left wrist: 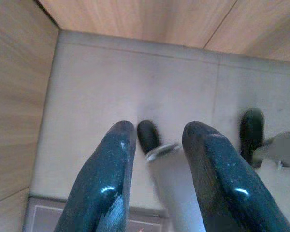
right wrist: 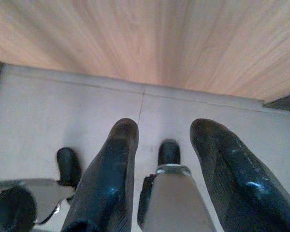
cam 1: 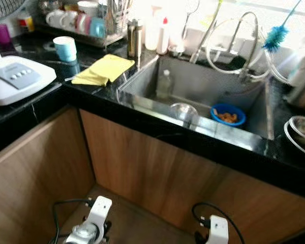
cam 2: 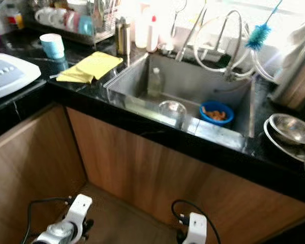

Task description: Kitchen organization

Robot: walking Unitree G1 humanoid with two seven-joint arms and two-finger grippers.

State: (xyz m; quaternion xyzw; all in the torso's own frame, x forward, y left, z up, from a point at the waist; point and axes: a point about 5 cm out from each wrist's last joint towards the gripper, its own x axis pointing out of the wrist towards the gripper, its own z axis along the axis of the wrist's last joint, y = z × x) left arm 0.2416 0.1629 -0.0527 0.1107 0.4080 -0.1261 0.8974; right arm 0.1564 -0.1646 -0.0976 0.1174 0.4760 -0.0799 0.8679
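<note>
nearest the camera, both arms hang low in front of the wooden cabinet fronts. the left gripper points down at the pale tiled floor, its two black fingers spread apart with nothing between them but the robot's own foot far below. the right gripper hangs the same way, fingers parted and empty.

everything the task could concern lies above and beyond the jaws, up on the black counter and in the steel sink. no single target is fixed by the task sentence, so this is a judgement. in the sink, a steel bowl sits at the near wall, a blue bowl with something orange in it lies just beside it towards the right, and a clear bottle stands upright further back on the left. the sink sits ahead and to the right, so the right arm looks the nearer for the bowls.

left of the sink a yellow cloth lies flat, its long axis running away from the robot towards the far right; a light blue cup stands beyond it, nearer the left arm. a dish rack with mugs lines the back, and a blue bottle brush hangs by the tap.

either arm must rise well clear of the counter edge first.
</note>
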